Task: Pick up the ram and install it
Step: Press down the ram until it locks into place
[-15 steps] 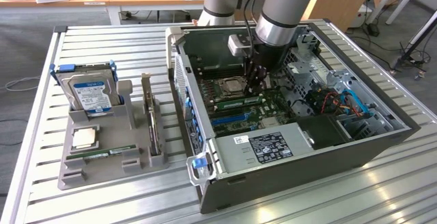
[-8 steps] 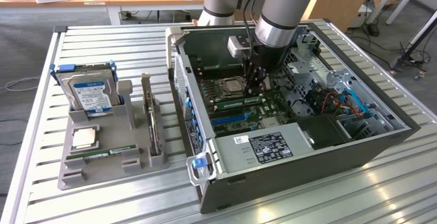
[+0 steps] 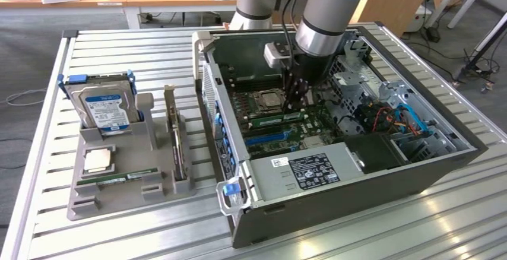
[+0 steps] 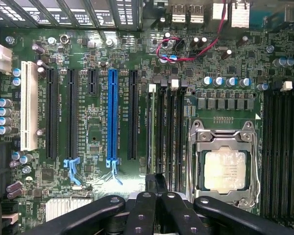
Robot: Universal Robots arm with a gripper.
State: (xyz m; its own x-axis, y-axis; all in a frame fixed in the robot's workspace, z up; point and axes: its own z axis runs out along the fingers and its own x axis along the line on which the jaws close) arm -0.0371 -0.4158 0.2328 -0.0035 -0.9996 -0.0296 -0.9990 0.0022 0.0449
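A ram [image 3: 277, 119], a green stick with a white label, stands on edge in a memory slot beside the CPU socket [image 3: 269, 101] inside the open computer case. From the wrist view this ram [image 4: 149, 137] is a thin pale line in the slot. My gripper [image 3: 300, 104] reaches down into the case with its fingers shut, and the tips are at one end of the stick's top edge. In the wrist view the gripper [image 4: 157, 183] covers that end. I cannot tell whether the tips touch it. A second ram [image 3: 119, 178] lies in the grey tray [image 3: 119, 203].
The grey tray on the exterior view's left also holds a blue-labelled hard drive [image 3: 103, 108] and a square silver CPU [image 3: 99, 160]. The case walls [image 3: 214, 94], cables [image 3: 396, 117] and the power supply [image 3: 313, 168] ring the motherboard. Empty memory slots [image 4: 277, 147] flank the socket's CPU [image 4: 225, 169].
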